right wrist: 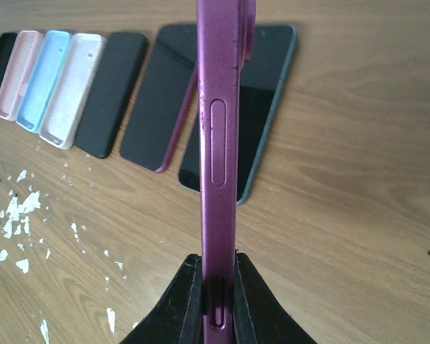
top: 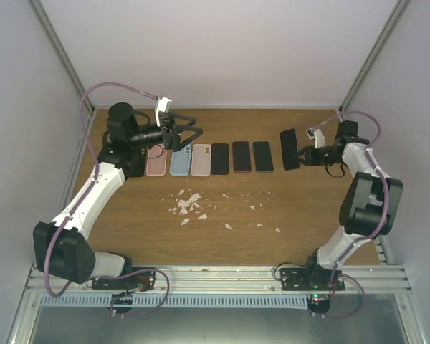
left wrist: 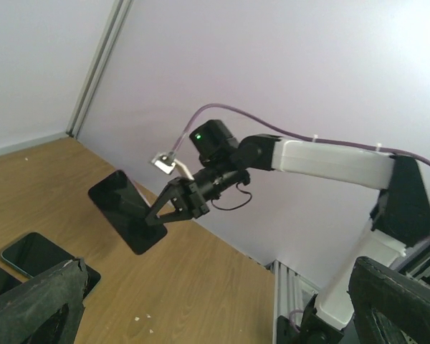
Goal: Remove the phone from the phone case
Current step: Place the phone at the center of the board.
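**A:** Right wrist view is the one to watch. The right gripper (right wrist: 218,290) has its jaws pinched tight on one long side edge of the phone (left wrist: 125,211). It's held on edge, clear of the wood, and by the look of it it has no case on.

**B:** And the left gripper (top: 188,140)?

**A:** Jaws spread wide, nothing between them. It hangs well apart from the right jaws, above the empty cases (top: 179,159) at its own end of the row.

**B:** So no peeling now?

**A:** I'd say not; this looks like the phone being set down at the end of the row. Next, the right gripper needs to lay the phone on the table and let go. The left jaws can stay where they are while the right sets it down.

**B:** The table?

**A:** A brown wooden table (top: 308,215), with white flakes (top: 188,204) scattered on the near side of the row. Dark phones (top: 241,156) lie flat below the held one. Plain white walls (top: 215,50), metal rails in the corners.
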Controlling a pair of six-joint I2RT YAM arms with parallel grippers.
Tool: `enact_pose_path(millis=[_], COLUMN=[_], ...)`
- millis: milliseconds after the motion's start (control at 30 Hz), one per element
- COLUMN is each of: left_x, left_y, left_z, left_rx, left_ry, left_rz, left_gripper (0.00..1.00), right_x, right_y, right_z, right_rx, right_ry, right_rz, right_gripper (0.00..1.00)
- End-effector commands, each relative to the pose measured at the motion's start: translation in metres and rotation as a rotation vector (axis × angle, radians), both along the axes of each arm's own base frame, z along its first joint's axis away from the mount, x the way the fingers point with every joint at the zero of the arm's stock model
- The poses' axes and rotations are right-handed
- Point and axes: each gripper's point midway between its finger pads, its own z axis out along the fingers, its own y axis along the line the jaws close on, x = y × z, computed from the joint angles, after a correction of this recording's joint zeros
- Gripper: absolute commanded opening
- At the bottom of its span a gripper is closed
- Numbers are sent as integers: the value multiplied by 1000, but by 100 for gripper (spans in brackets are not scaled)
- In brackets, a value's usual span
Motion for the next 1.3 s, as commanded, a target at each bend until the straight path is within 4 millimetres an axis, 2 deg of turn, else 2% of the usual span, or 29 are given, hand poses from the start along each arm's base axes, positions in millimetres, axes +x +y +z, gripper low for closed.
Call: enact_pose_path(millis=[0, 400, 800, 1267], left_x=[-8, -8, -7, -5], left_y=[7, 10, 13, 15], left_z=[12, 11, 8, 7], left_rx=[-16, -22, -27, -28], left_ry=[-58, -53, -45, -39], left_rz=[18, 28, 37, 43], left_gripper=[99, 99, 99, 99], right_x=[20, 39, 44, 48], right_y=[-13, -11, -11, -19], right_z=[-9, -45, -65, -83], right_rx=[-2, 104, 227, 272], right_ry=[-21, 106, 221, 277], right_rz=[-2, 15, 19, 7], right_gripper=[0, 3, 7, 13])
